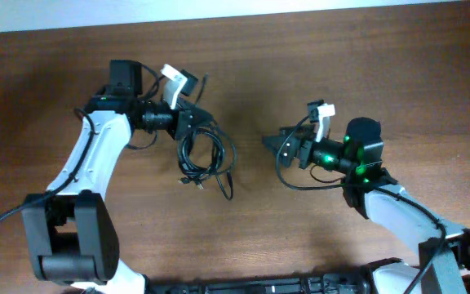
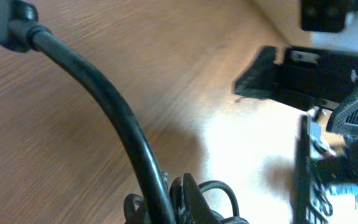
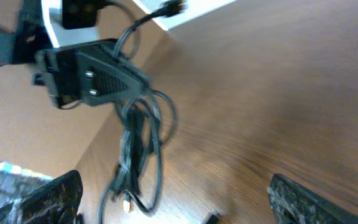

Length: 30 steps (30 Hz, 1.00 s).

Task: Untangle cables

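The cables [image 1: 203, 157] are a bundle of thin black cords with small plug ends, hanging in loops from my left gripper [image 1: 192, 126] in the air above the wooden table. The left gripper is shut on the top of the bundle. In the left wrist view, cord loops [image 2: 221, 191] curl around the jaws [image 2: 188, 208] at the bottom edge. In the right wrist view the bundle [image 3: 135, 155] hangs below the left gripper [image 3: 101, 74]. My right gripper [image 1: 272, 143] is open and empty, to the right of the bundle and apart from it; its fingers [image 3: 173, 199] are spread wide.
A thick black arm wire [image 2: 104, 106] crosses the left wrist view. The right arm [image 2: 303, 68] shows at that view's far right. The table's far edge meets a white wall [image 3: 191, 12]. A black strip [image 1: 300, 286] lies along the table's front edge.
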Available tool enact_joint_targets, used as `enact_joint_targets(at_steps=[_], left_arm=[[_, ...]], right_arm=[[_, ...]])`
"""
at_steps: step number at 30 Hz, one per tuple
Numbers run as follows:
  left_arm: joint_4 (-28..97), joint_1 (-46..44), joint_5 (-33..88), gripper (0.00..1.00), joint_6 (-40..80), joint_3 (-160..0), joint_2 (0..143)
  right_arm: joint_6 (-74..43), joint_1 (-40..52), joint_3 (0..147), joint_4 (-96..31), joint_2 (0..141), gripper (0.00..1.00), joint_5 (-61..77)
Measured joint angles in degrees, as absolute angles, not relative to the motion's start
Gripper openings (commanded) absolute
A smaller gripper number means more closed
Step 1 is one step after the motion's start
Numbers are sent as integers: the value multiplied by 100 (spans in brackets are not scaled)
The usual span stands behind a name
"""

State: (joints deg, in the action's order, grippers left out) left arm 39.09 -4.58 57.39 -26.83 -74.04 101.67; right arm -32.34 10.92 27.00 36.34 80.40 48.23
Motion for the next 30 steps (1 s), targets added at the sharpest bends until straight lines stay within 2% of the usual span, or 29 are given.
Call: enact_joint_targets(at_steps=[2, 3, 4, 5, 6, 7, 8, 9, 12, 15, 17, 19, 23, 25, 26, 28, 29, 30], left_arm=[[3924, -692, 6114, 0, -3083, -7404, 10167], [3920, -784, 6191, 0, -3162, -7404, 10167], [3924, -888, 6250, 0, -3214, -7404, 10167], [3922, -969, 6267, 0, -3214, -7404, 10167], [3922, -1035, 6287, 0, -3173, -7404, 10167], [3920, -1039, 6302, 0, -3096, -7404, 10167], [3876, -1039, 6305, 0, -2967, -7404, 10167], [3691, -1068, 6305, 0, -2762, -7400, 10167], [3232, -1229, 6202, 0, -1979, -7395, 10162], [3039, -1074, 4694, 0, -375, -7382, 10068], [3188, -528, 3520, 0, 1271, -7365, 9734], [3363, -191, 3225, 0, 2285, -7363, 9620], [3553, -121, 2906, 0, 2912, -7360, 9598], [3776, -62, 2150, 0, 3164, -7360, 9598], [3651, 47, 2012, 0, 3098, -7360, 9598], [3072, 357, 3107, 13, 1815, -7384, 9598], [3092, 154, 4313, 11, 639, -7384, 9598], [3288, -314, 5395, 9, -644, -7400, 9598]], right_arm=[[-3234, 1660, 2700, 3673, 8042, 73, 4414], [-3199, 2185, 2700, 3605, 8040, 69, 3916], [-3232, 2582, 2700, 3476, 8042, 68, 3607], [-3232, 2803, 2700, 3328, 8040, 68, 3227], [-3236, 3033, 2700, 3299, 8042, 63, 2912], [-3236, 3190, 2700, 3308, 8042, 44, 2755], [-3223, 3380, 2700, 3301, 8042, 18, 2633], [-3242, 3474, 2700, 3297, 8042, 4, 2547], [-3253, 3516, 2709, 3011, 8042, 4, 2161], [-3037, 3524, 2775, 2307, 7900, 4, 1946], [-2858, 3579, 3000, 1323, 7100, 4, 1525], [-2814, 3634, 3039, 528, 6425, 4, 1144], [-3336, 3675, 3011, -89, 5931, 4, 711], [-3559, 3682, 2939, -128, 5918, 4, 596], [-3605, 3638, 2873, -12, 5896, 4, 596], [-3603, 3588, 2786, 613, 5929, 4, 873], [-3579, 3588, 2779, 910, 6029, 9, 1186], [-3555, 3588, 2775, 1013, 6128, 21, 1350]])
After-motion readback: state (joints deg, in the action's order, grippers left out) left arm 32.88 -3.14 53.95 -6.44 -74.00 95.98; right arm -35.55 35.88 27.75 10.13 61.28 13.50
